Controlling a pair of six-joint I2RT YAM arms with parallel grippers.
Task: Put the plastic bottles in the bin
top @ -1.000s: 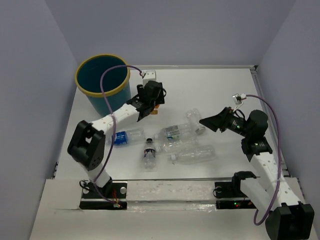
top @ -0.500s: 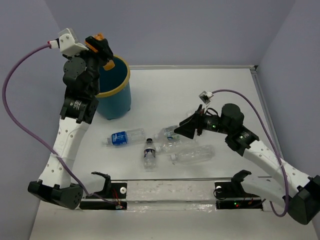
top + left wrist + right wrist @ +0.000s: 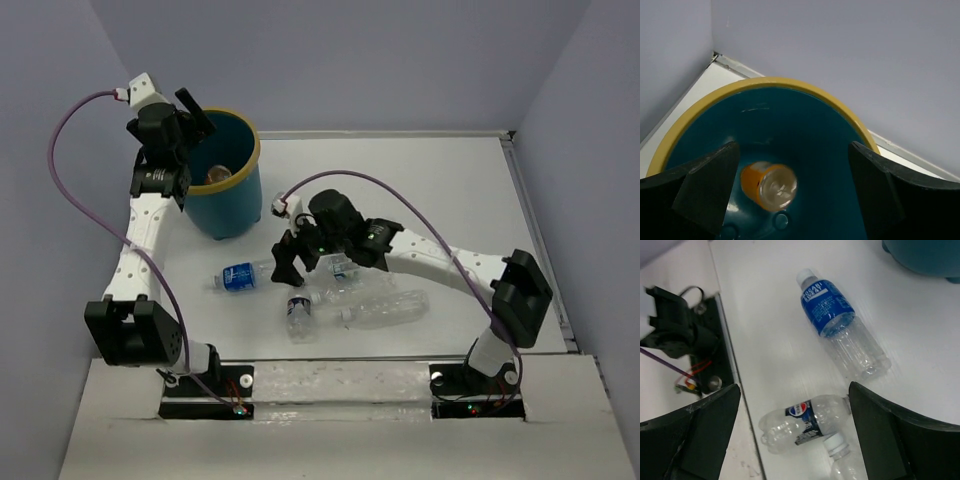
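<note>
The orange bottle (image 3: 769,186) is lying inside the bin (image 3: 236,208), low against the teal inner wall. Its long axis is tilting upward, with one round, pale, translucent end facing the left wrist camera; which end that is cannot be told. The bin, a tapering teal plastic bucket with a yellow rim, is standing at the far-left corner of the worktop (image 3: 430,180).

Half a second ago this bottle was pinched in the left gripper (image 3: 197,115) above the rim. Now that gripper is hanging over the bin mouth with its fingers spread wide and nothing between them.

The remaining bottles are lying on their sides near the middle of the near edge:
- The blue-labelled bottle (image 3: 243,275) is lying along that edge, white cap toward the left edge.
- The dark-capped bottle (image 3: 299,312) is running far to near, cap toward the far edge.
- The clear bottle (image 3: 385,308), ribbed and unlabelled, is lying along the near edge, white cap pointing left.

The right arm has swung in from the right side. The right gripper (image 3: 285,262) is now hovering above the blue-labelled and dark-capped bottles, fingers apart, gripping nothing.

The worktop is smooth and white.
</note>
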